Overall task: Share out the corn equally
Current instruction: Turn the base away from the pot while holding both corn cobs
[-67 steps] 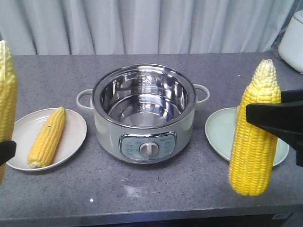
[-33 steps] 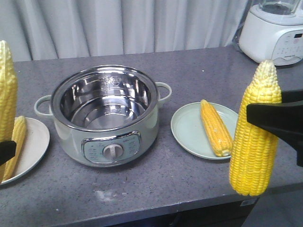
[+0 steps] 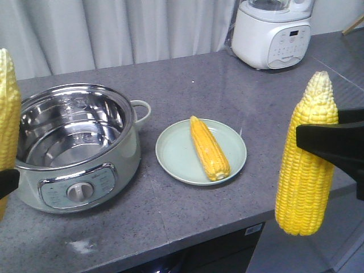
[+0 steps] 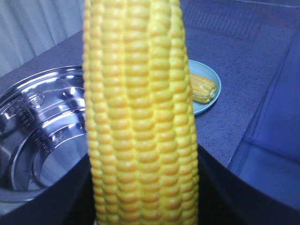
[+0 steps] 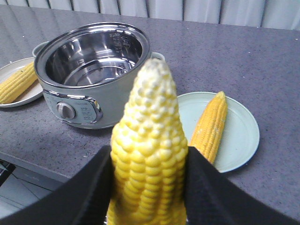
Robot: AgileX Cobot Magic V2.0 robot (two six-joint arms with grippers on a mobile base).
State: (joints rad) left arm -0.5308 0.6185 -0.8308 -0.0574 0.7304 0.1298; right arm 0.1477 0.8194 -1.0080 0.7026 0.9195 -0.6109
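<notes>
Nearest the front camera, the right jaws pinch the right-hand cob (image 3: 305, 165) around its middle, black pads on both sides. It stands upright with the pale tip up, out past the worktop's (image 3: 187, 216) front edge and well to the right of the pot (image 3: 74, 153). The left jaws hold the left-hand cob (image 3: 8, 114) the same way: upright, tip up, close in front of the pot's left side. In the left wrist view dark pads press against both sides of its base, so I judge those jaws are clamped on it too.

Just to the right of the pot sits the green plate (image 3: 170, 156), with the plated cob (image 3: 209, 149) lying flat on it, tip pointing away from the front edge. The right wrist view shows a white plate (image 5: 28, 96) just to the left of the pot, carrying the second plated cob (image 5: 16, 82).

With one cob on each plate and one in each arm, an even split probably means the right arm serves the green plate and the left arm the white one. The green plate lies ahead and to the left of the right jaws. The held cob's long axis is vertical while the plated cob's is flat, so it would need tipping over to lie alongside.

Far behind the pot, to its right, stands a white appliance (image 3: 273, 34).
</notes>
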